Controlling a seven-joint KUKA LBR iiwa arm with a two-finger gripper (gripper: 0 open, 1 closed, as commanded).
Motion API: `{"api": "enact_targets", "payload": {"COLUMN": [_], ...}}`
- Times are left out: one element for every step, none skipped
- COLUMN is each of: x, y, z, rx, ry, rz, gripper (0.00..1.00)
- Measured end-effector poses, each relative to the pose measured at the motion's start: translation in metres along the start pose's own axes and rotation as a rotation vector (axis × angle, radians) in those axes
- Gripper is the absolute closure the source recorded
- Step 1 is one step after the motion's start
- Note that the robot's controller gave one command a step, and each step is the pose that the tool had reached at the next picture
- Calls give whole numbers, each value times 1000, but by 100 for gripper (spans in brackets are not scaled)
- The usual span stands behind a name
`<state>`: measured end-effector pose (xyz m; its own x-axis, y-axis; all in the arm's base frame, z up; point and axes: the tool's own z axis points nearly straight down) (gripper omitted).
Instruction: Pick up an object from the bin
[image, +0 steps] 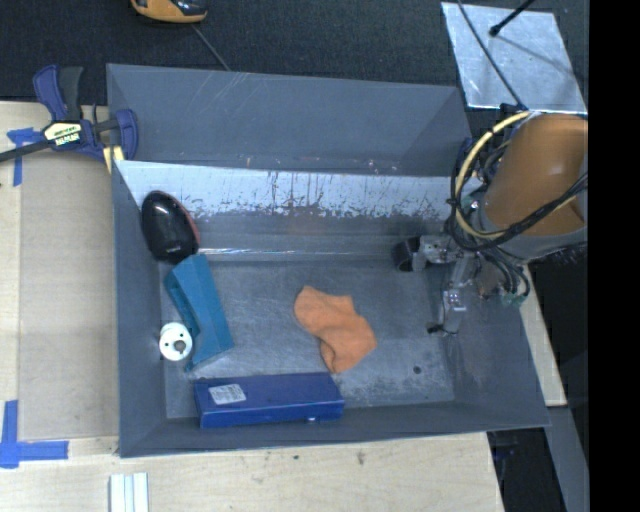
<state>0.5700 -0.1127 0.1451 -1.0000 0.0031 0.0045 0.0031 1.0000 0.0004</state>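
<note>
My gripper (443, 322) hangs low at the right end of the bin, close to the right wall, above bare floor. The nearest loose thing is a crumpled orange cloth (335, 326), lying in the middle of the floor well to the gripper's left and apart from it. A long dark blue box (268, 398) with a white label lies along the front wall, below the cloth.
At the left end a teal blue trough-like thing (201, 308) lies slanted, with a white round spool-like thing beside it. A black computer mouse (167, 226) sits in the back left corner. The arm with its orange cover and cables reaches in over the right rim.
</note>
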Motion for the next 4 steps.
{"api": "enact_targets", "payload": {"x": [-2,-13,-26,-44], "y": [0,31,50,84], "z": [-5,27,49,62], "rx": [1,4,-2,1], "ry": [-8,-14,-7,-10], "rz": [-2,-69,6,10], "gripper": [0,0,0,0]}}
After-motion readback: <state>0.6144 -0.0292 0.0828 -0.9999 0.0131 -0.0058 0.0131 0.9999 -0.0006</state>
